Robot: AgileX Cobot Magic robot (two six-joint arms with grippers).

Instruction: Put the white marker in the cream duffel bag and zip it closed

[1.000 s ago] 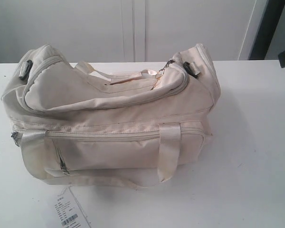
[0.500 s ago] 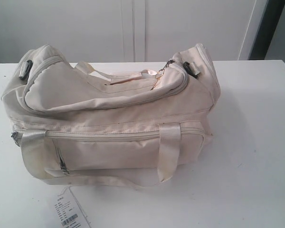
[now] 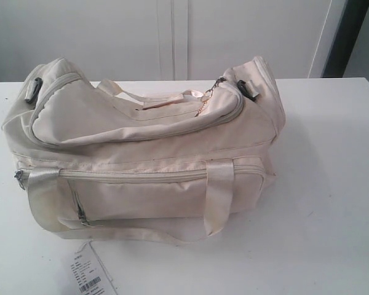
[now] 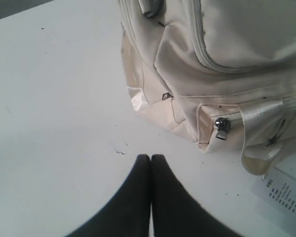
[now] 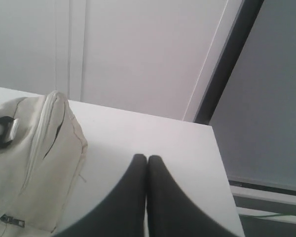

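A bulky cream bag (image 3: 147,153) sits across the left and middle of the white table (image 3: 332,203), blocking any straight pass there. Bare tabletop lies open to its right and along the front right. At front left, a paper label (image 3: 92,275) lies just beside the bag's drooping strap (image 3: 135,232). A slack handle (image 3: 144,97) lies across its top.

The left gripper (image 4: 150,159) is holding its jaws pressed together, empty; the right gripper (image 5: 147,159) is doing likewise.

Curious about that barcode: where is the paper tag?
In the exterior view's lower left, the paper tag lies on the table beside the cream duffel bag.
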